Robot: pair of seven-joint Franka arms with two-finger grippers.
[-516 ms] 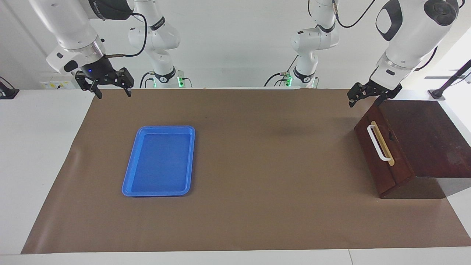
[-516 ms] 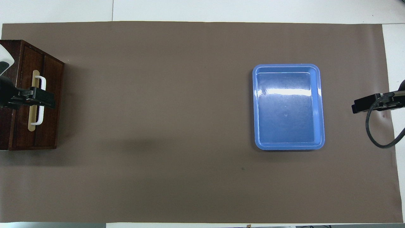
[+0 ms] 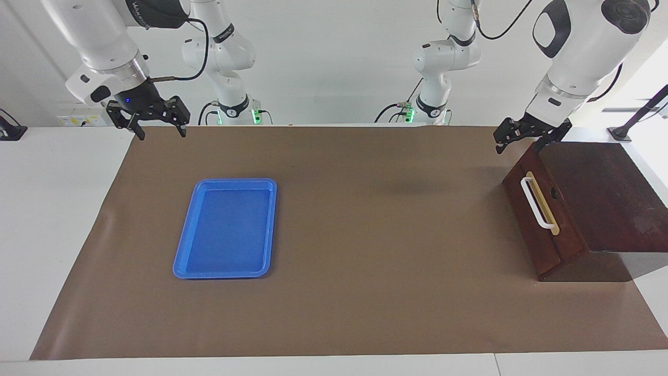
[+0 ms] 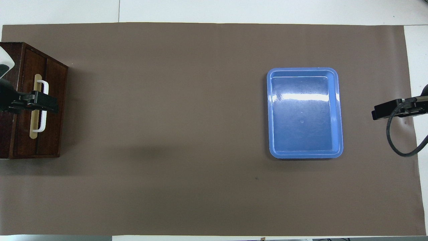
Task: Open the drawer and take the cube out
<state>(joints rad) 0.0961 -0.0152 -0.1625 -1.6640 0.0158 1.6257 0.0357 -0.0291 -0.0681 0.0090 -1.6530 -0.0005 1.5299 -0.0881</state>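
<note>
The drawer (image 3: 543,230) is shut in its dark wooden box (image 3: 600,193) at the left arm's end of the table. Its white bar handle (image 3: 534,202) lies on a tan strip and faces the middle of the table. My left gripper (image 3: 517,149) is open and empty, up in the air over the middle of the box's front. In the overhead view my left gripper (image 4: 45,102) covers the middle of the handle (image 4: 42,125). My right gripper (image 3: 162,134) is open and empty, waiting over the mat's edge at the right arm's end. The cube is hidden.
An empty blue tray (image 3: 225,228) lies on the brown mat (image 3: 365,235) toward the right arm's end, also in the overhead view (image 4: 304,112). White table (image 3: 52,235) borders the mat.
My left gripper has shifted very slightly over the drawer front. The drawer, the tray and my right gripper have not moved.
</note>
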